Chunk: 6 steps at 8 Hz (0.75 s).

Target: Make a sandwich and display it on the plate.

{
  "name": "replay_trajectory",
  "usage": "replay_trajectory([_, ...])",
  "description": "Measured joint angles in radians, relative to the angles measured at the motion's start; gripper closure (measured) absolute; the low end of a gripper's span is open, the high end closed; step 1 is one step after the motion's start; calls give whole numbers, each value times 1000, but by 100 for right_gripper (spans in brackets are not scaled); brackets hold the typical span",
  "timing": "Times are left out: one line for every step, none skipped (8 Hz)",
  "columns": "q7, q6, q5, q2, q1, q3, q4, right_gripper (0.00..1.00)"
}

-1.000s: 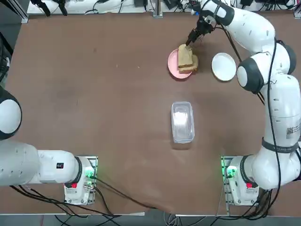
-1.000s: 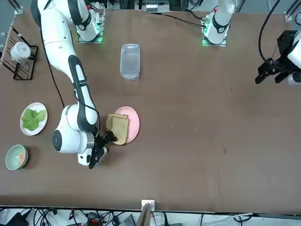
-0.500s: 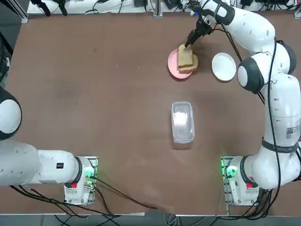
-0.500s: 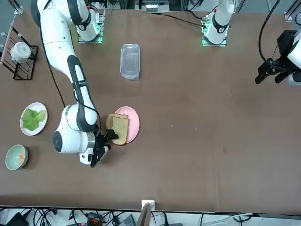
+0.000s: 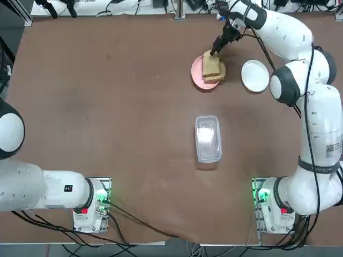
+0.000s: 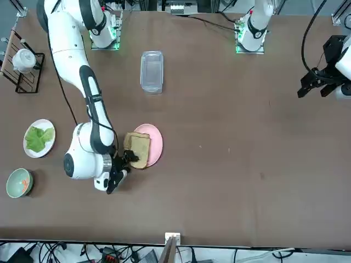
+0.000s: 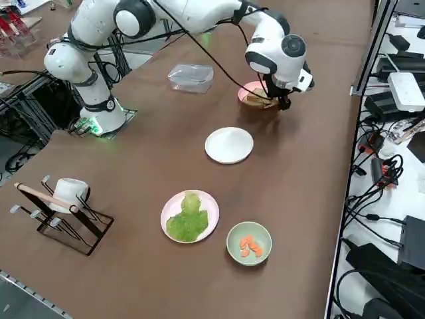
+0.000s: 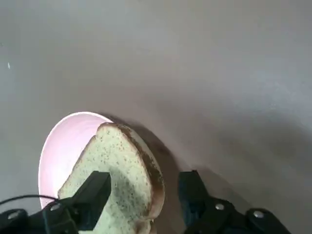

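**Bread slices on the pink plate, grip not yet made**

Presently we find two slices of bread lying on the pink plate (image 5: 199, 75), their far edge overhanging the rim toward the right gripper (image 8: 146, 192). The white plate (image 5: 255, 75) stands empty just beside the pink one, on the working arm's side. The wrist view shows the jaws apart, one finger (image 8: 95, 192) over the top slice and the other clear of the bread's edge; nothing is clamped.

We judge the step in hand to be gripping the bread for transfer. We note these risks: a pinch at one edge alone may lift only the top slice and leave the lower slice behind; soft bread may crush or tear; a dragging finger could push the pink plate across the table (image 5: 118, 107).
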Motion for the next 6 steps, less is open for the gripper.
replay_trajectory([0,-1,3,2,0,1,0,23])
replay_trajectory([0,-3,5,4,0,3,0,25])
replay_trajectory([0,-10,7,5,0,4,-1,27])
replay_trajectory([-1,-22,7,5,0,4,-1,28])
replay_trajectory([-8,-36,8,5,-2,4,0,37])
replay_trajectory([-20,-51,10,5,-6,4,0,41])
